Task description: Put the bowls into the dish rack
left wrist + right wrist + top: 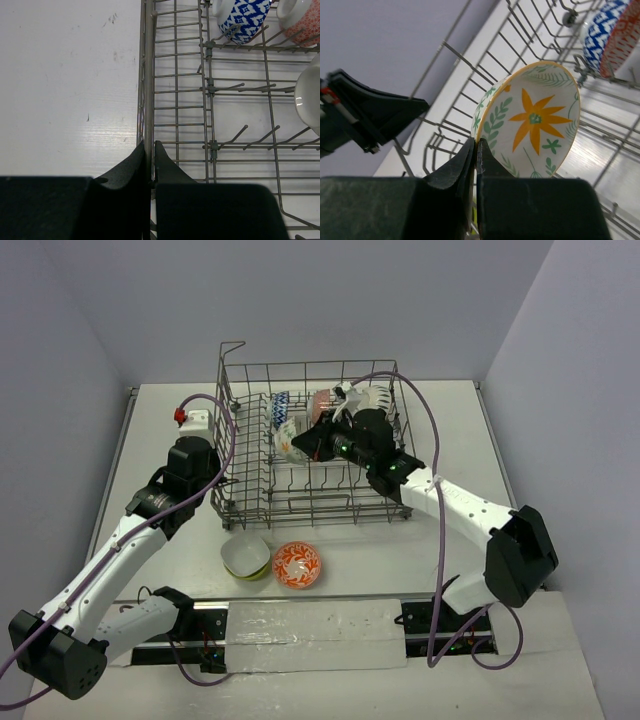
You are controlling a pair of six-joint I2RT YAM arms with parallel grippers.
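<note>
White table, pale lavender walls.

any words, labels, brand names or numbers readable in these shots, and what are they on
None: no readable text in any view.
Yellow-floral ceramic bowl, blue-white patterned bowl, red-orange patterned bowl: decoration only, no lettering.
Grey wire dish rack, white table: no markings that read as text.
Small red-and-white part: too small to tell.
</note>
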